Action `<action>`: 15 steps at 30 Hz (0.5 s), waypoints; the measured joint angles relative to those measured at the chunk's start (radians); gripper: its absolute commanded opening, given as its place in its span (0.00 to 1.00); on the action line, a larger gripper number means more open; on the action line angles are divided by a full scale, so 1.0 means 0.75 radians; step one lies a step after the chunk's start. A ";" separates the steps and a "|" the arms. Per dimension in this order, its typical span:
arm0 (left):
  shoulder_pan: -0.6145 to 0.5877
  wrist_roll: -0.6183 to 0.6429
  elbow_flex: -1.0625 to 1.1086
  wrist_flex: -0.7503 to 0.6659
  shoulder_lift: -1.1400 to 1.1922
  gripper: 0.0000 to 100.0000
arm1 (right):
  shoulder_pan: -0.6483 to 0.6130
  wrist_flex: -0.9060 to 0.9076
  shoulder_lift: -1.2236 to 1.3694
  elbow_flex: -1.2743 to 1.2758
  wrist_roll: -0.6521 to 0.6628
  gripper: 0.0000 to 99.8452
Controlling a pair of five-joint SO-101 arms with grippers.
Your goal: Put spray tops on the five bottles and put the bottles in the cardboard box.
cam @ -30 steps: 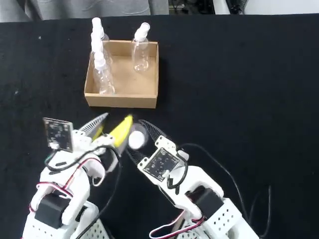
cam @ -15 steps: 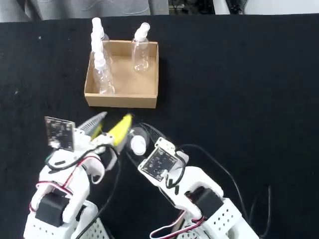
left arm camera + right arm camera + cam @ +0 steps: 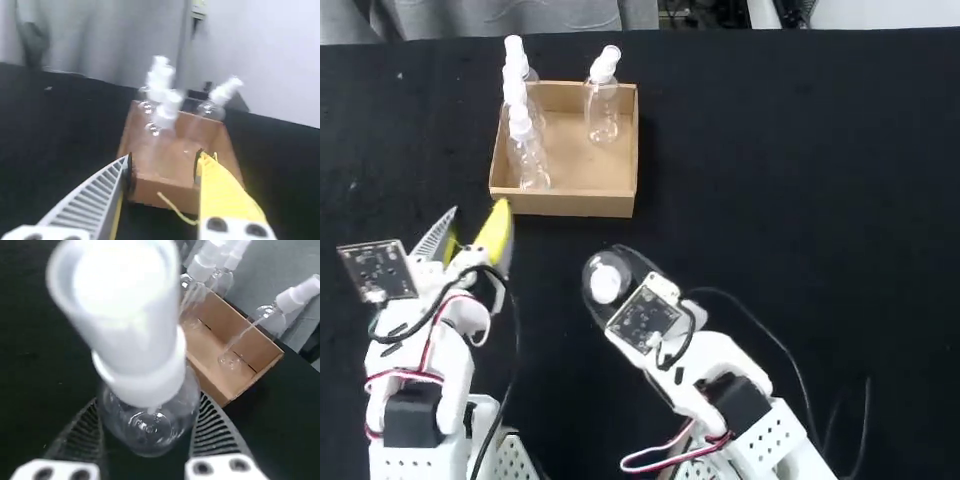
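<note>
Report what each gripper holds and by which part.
Right gripper holds a bottle by its body, below the spray top. Left gripper is open and holds nothing.

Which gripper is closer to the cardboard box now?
Left. The left gripper sits just off a near corner of the cardboard box; the right gripper, holding a bottle, is farther back.
</note>
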 measured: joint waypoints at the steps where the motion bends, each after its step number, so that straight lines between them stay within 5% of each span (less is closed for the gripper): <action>1: -0.023 0.000 0.023 0.000 0.000 0.20 | 0.014 0.000 0.000 0.000 0.000 0.04; 15: -0.190 -0.002 0.368 -0.141 0.020 0.20 | 0.106 0.000 0.000 0.000 0.000 0.04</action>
